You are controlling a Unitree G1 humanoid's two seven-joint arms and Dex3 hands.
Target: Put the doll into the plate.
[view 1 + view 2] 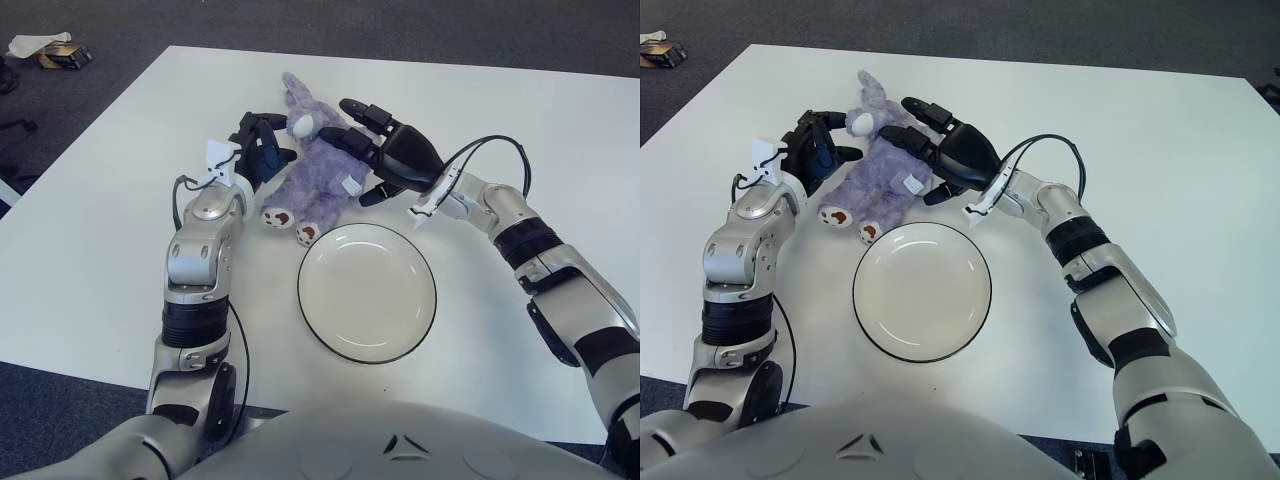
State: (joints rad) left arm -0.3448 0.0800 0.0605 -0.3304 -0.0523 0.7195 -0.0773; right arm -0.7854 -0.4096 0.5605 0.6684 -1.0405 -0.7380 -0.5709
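Doll (312, 170) in the middle of the action here, a purple plush lying on its back on the white bench (120, 280), head toward the far edge and its two feet pointing at the near side, just beyond the rim of the plate (366, 291). Both hands are closing in on it from either flank. The left hand (258, 150) sits against the doll's right side by its arm and head, dark fingers curled in toward the fur; the right hand (372, 150) lies across the doll's other side, fingers reaching over the body, one lower finger tucked by its hip. Looks like a two-sided squeeze, which makes sense for something soft and floppy: pinch it from one side only and it would sag or roll away. Whether either hand has truly clamped down is hard to call from up here; they touch the fur, but the doll sits flat on the bench, not lifted. The plate is empty and close at hand, so the carry looks short: lift, bring it nearer, and lower it over the rim.
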